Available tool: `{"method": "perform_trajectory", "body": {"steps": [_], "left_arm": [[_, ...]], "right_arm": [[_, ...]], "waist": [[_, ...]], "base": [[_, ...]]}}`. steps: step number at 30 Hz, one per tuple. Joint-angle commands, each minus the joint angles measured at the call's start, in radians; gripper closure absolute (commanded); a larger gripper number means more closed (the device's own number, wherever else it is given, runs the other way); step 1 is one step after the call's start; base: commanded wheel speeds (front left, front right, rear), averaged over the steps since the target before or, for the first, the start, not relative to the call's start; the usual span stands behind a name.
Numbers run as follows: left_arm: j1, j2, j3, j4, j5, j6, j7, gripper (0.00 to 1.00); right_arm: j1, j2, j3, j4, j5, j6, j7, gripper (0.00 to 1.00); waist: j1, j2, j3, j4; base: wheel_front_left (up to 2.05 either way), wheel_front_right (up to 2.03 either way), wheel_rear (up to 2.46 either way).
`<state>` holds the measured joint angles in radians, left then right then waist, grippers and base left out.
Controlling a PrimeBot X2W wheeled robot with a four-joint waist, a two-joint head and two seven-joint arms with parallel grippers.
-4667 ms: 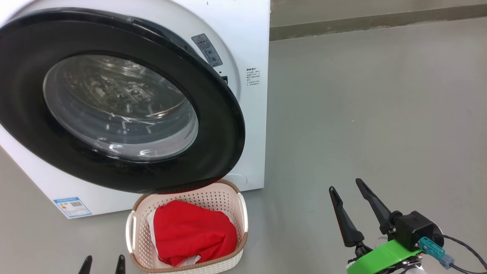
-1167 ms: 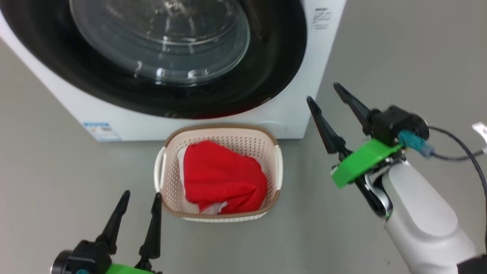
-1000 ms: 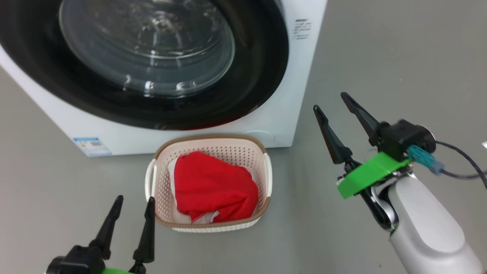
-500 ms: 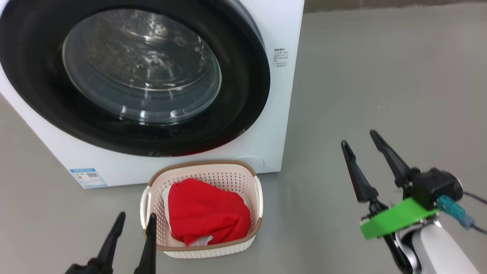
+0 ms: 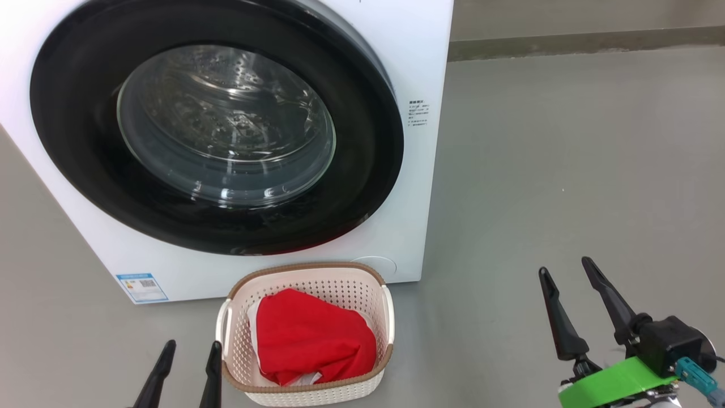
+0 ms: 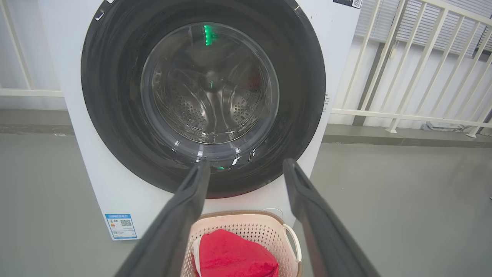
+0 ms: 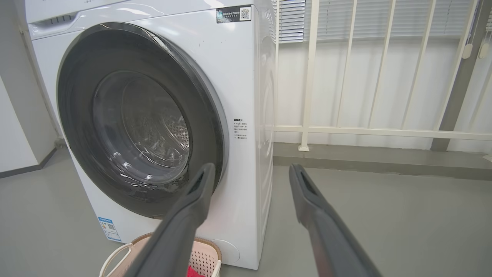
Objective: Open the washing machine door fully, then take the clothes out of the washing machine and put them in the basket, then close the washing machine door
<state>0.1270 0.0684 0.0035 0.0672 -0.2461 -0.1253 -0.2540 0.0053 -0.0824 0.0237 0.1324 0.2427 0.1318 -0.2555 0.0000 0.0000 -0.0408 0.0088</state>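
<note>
left gripper (image 5: 192,351) spread, empty; basket (image 5: 306,266) with clothes (image 5: 311,334) just to its right | right gripper (image 5: 564,266) spread, empty, well clear | door (image 5: 362,170) ahead looks shut on washer (image 5: 419,56) | both held back: task likely done

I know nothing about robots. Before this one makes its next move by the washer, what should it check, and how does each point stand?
1. Round black-rimmed glass washing machine door flush against the white washing machine: ok; latched: cannot tell.
2. Steel drum behind the glass bare of laundry: ok, as far as shows.
3. Red and white clothes inside the cream perforated plastic basket: ok.
4. Left gripper open, holding nothing: ok.
5. Right gripper open, apart from the machine: ok.
</note>
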Motion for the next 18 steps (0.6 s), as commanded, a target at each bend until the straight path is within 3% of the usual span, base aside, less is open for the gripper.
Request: {"method": "perform_trajectory", "body": {"steps": [1,18], "left_arm": [[-0.017,0.01,0.037,-0.029,0.01,-0.005,-0.008,0.0],[-0.001,0.004,0.052,-0.024,0.019,-0.005,-0.008,0.0]], "right_arm": [[-0.008,-0.004,0.014,-0.031,-0.01,-0.001,-0.006,0.0],[0.019,0.006,0.0,-0.033,-0.028,-0.001,-0.006,0.0]], "waist": [[0.0,0.0,-0.004,-0.003],[0.0,0.0,-0.026,-0.01]], "base": [[0.0,0.0,0.0],[0.0,0.0,0.0]]}}
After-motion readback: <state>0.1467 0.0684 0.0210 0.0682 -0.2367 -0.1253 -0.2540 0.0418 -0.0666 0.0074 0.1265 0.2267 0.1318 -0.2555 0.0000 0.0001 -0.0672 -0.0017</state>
